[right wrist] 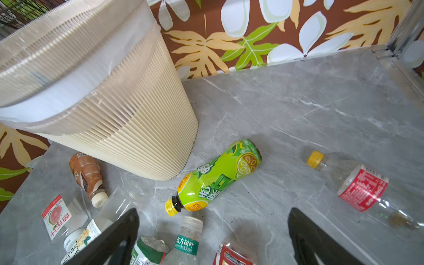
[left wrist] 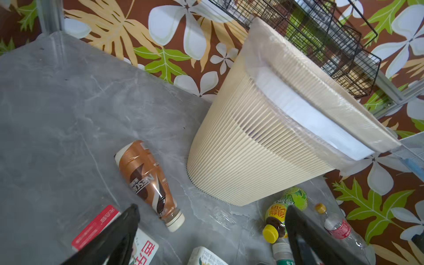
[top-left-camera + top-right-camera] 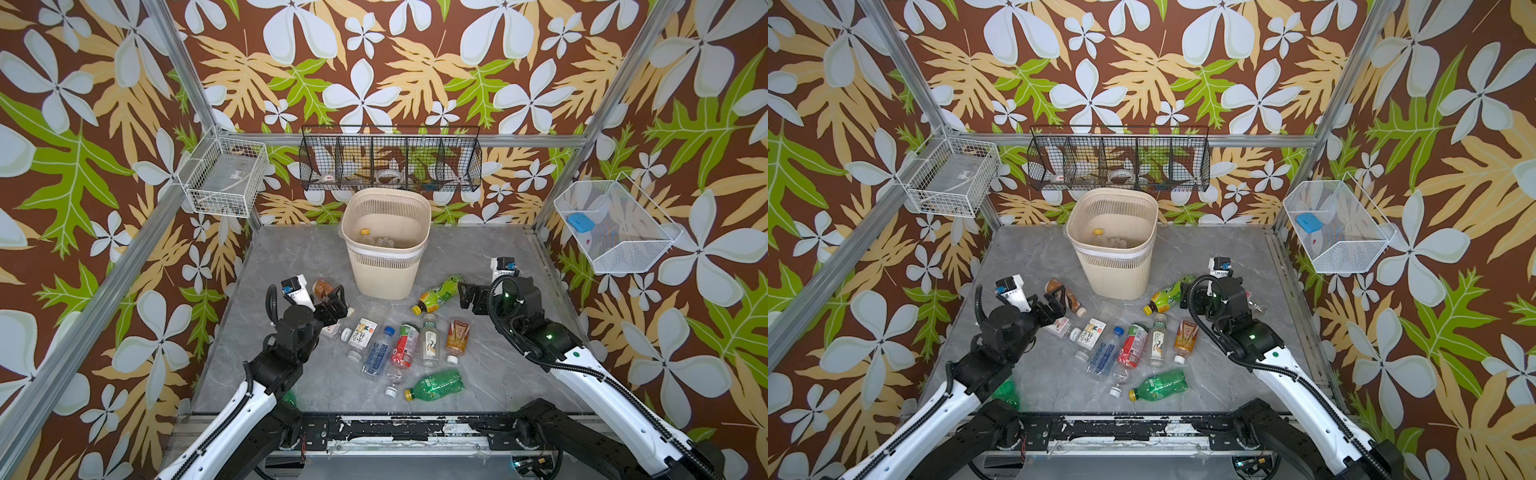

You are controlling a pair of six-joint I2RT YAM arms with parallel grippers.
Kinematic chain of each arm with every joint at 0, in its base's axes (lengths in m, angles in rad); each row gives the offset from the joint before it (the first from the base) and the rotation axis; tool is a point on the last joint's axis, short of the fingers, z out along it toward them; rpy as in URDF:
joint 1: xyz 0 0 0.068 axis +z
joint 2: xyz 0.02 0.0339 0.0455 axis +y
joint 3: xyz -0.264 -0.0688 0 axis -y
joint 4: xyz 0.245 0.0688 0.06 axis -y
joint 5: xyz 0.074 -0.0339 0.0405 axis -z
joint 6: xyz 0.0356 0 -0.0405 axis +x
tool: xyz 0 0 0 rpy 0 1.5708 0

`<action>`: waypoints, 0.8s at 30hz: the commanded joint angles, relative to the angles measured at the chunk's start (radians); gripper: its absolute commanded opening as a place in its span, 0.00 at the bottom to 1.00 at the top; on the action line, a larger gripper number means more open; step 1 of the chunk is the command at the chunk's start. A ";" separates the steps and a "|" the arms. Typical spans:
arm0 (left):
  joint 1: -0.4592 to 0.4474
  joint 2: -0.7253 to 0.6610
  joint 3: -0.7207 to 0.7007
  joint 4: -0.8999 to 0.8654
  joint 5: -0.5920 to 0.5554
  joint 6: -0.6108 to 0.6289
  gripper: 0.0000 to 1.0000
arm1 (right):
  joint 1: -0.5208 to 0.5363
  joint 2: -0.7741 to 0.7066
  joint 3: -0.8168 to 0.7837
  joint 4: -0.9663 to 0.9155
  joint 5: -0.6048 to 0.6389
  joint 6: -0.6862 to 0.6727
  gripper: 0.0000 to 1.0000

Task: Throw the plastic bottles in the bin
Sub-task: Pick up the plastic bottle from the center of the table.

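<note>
**Two or so in, a crowd to go**

Both claws gape wide, nothing in either! The left claw (image 2: 211, 220) faces the brown bottle (image 2: 146, 179). The right claw (image 1: 213, 220) faces the lime bottle (image 1: 218, 179). Both bottles lie near the bin (image 3: 384, 274), which stands at the back of the tabletop (image 3: 478, 257). In the bin are a yellow-capped bottle (image 3: 365, 234) and at least one clear one. Around ten bottles (image 3: 430, 345) lie scattered on the tabletop, so I'd say most of the job is ahead.

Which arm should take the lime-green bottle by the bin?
Right. The right gripper, open, is beside the lime bottle; the left gripper, also open, is past the bin by the brown bottle.
</note>
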 commanded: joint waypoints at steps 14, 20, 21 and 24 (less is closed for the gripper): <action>0.005 -0.097 -0.083 -0.022 -0.064 -0.106 1.00 | 0.001 0.064 -0.079 0.028 -0.016 0.123 1.00; 0.005 -0.102 -0.082 -0.043 -0.066 -0.108 1.00 | 0.001 0.225 -0.041 0.160 -0.019 0.227 1.00; 0.005 -0.106 -0.082 -0.050 -0.069 -0.107 1.00 | 0.001 0.258 -0.034 0.179 -0.015 0.249 1.00; 0.005 -0.123 -0.082 -0.077 -0.084 -0.106 1.00 | 0.001 0.353 -0.024 0.233 -0.010 0.302 1.00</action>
